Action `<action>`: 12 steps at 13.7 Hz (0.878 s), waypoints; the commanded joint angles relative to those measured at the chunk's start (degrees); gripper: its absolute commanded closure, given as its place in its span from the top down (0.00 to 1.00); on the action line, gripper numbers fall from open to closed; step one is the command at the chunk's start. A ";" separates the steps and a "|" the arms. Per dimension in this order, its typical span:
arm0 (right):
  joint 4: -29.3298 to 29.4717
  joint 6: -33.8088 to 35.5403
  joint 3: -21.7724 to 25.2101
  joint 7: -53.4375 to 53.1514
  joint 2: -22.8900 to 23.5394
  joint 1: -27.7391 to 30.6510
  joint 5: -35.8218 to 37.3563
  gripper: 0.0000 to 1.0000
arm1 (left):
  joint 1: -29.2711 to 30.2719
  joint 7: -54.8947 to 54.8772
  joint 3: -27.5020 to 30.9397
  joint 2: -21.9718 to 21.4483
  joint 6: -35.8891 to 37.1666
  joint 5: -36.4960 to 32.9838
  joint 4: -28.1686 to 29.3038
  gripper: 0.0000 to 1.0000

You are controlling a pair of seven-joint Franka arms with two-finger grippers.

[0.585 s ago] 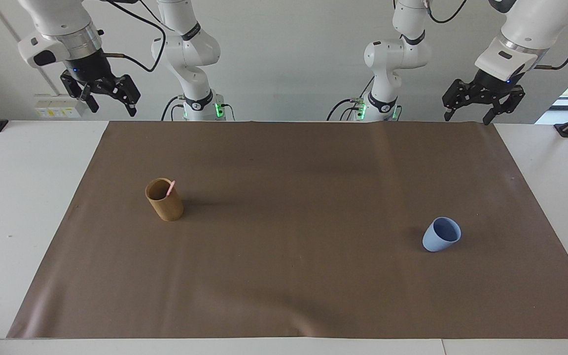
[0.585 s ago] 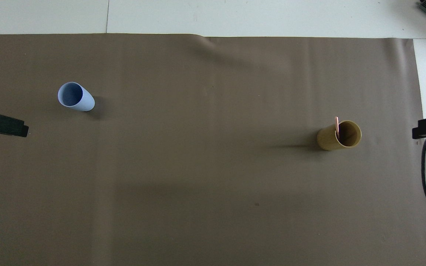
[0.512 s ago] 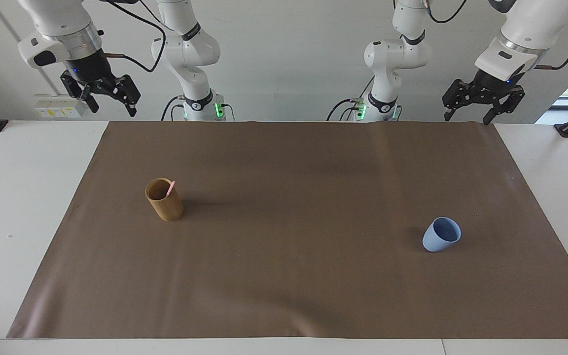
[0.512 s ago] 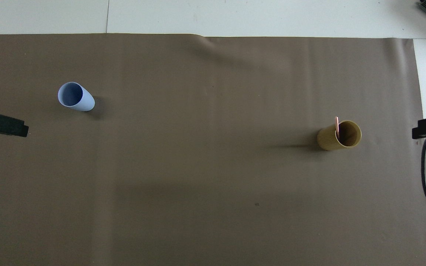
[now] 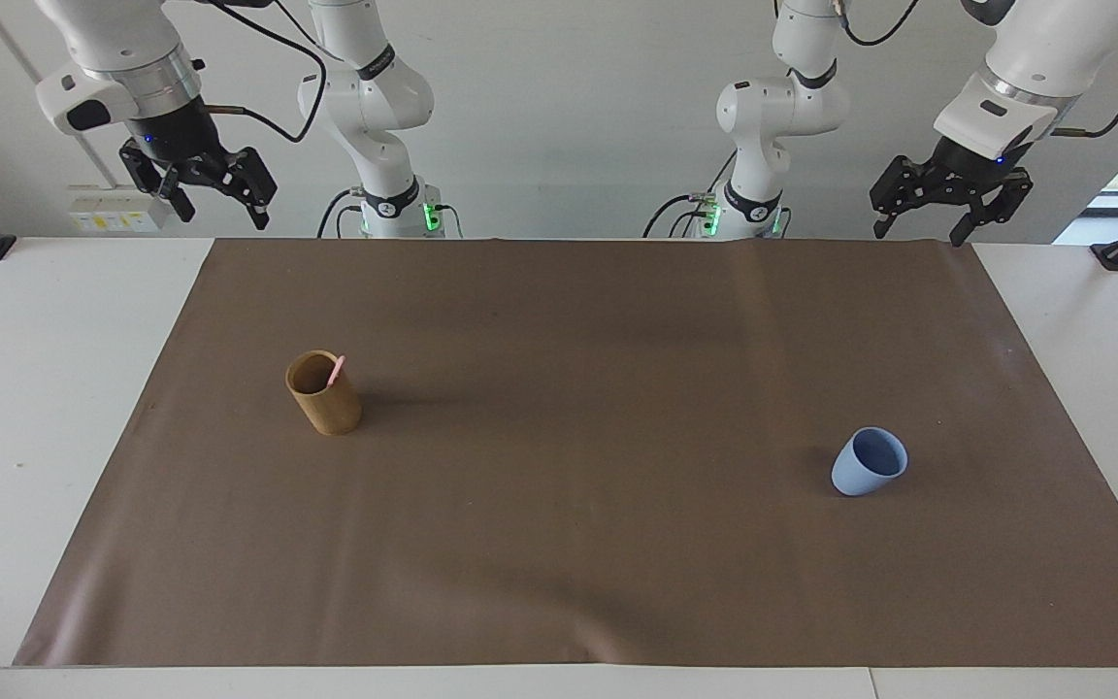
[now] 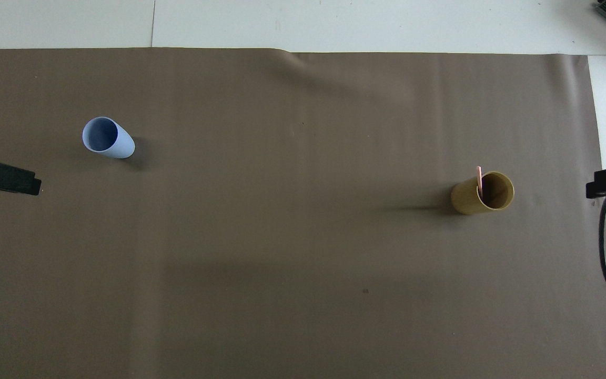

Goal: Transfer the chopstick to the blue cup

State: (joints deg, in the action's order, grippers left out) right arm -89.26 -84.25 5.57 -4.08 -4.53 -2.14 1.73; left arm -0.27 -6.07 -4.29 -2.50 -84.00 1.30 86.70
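Observation:
The pale-pink chopstick (image 5: 336, 371) (image 6: 478, 177) stands in a tan-brown cup (image 5: 326, 403) (image 6: 466, 200), its tip leaning on the rim, toward the right arm's end of the table. The light-blue cup (image 5: 868, 463) (image 6: 107, 138) stands upright and holds nothing, toward the left arm's end. My right gripper (image 5: 222, 216) hangs open and high over the right arm's end of the table, well away from the tan cup. My left gripper (image 5: 916, 233) hangs open in the same way over the left arm's end of the mat, well away from the blue cup. Neither holds anything.
A brown mat (image 5: 559, 544) covers most of the white table (image 5: 35, 408). The two cups are the only things on it. A black cable (image 6: 605, 247) loops down at the right arm's end in the overhead view.
Both grippers have stayed still. The cups and the chopstick have not moved.

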 commanded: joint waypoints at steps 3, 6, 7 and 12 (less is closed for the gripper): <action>-1.27 0.23 -0.56 -0.49 -1.19 0.65 -0.85 1.00 | -0.17 0.18 -0.37 -1.54 -0.37 -0.60 1.72 1.00; -0.91 0.31 -0.64 -0.14 -1.10 0.65 -0.85 1.00 | -0.17 -0.17 -0.45 -1.63 -0.28 -0.60 1.81 1.00; -0.83 0.23 -0.56 -0.14 -1.01 0.65 -0.85 1.00 | -0.17 -0.17 -0.45 -1.63 -0.28 -0.60 1.81 1.00; -0.83 0.23 -0.56 -0.14 -1.01 0.65 -0.85 1.00 | -0.17 -0.35 -0.54 -1.63 -0.46 -0.60 1.89 1.00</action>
State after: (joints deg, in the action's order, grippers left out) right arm -89.27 -84.25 5.56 -4.08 -4.60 -2.14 1.72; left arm -0.31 -6.06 -4.82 -2.53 -84.00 1.30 86.70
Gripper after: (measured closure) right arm 0.000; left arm 0.000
